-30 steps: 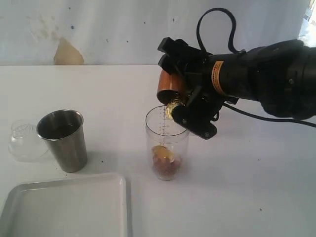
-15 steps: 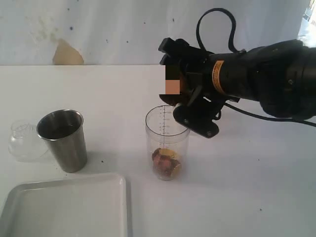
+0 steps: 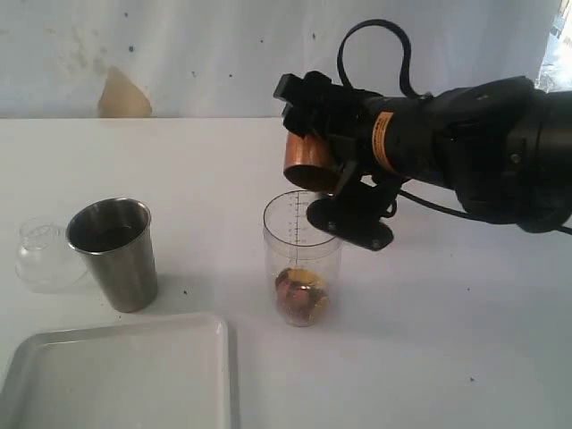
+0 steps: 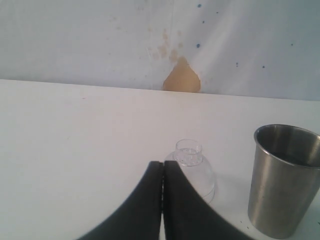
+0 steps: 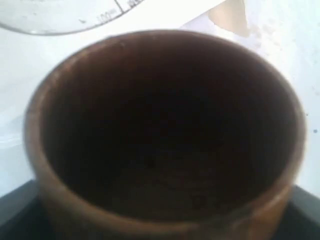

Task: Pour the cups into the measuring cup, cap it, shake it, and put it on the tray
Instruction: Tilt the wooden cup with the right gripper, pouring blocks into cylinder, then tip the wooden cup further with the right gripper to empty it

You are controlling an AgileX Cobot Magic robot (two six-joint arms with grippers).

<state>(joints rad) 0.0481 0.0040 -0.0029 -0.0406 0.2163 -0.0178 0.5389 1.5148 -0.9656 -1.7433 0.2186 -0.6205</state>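
**Measuring cup upright at mid-frame, wooden cup tipped over its rim**

Nearest in the exterior view, the white tray fills the lower left corner, lying flat on the white table with its near edge cut off by the frame.

Just beyond the tray's far edge, the steel tumbler stands upright at left. Its inside is dark, and what it holds cannot be made out. The clear domed cap sits just to the tumbler's left, close beside it, with its short neck upward.

The measuring cup stands upright to the right of the tumbler and well apart from it, just off the tray's far right corner. Its black scale faces the camera. A small heap of brown and golden pieces lies at its bottom.

Above and just behind the rim, the right gripper reaches in from the right edge of the frame. Its claws are spread wide and clamped on the wooden cup, one finger over it and one under. The cup is tipped steeply onto its side, with its lower edge just over the measuring cup's far rim. Whether the two touch cannot be told. In the right wrist view the cup's dark hollow fills the picture, and a curve of the measuring cup's rim shows beyond it.

The left gripper appears only in the left wrist view. Its two black fingers are pressed together and hold nothing, with the cap and tumbler ahead of them.

Farthest back is the pale wall, with a tan patch at upper left where it meets the table.
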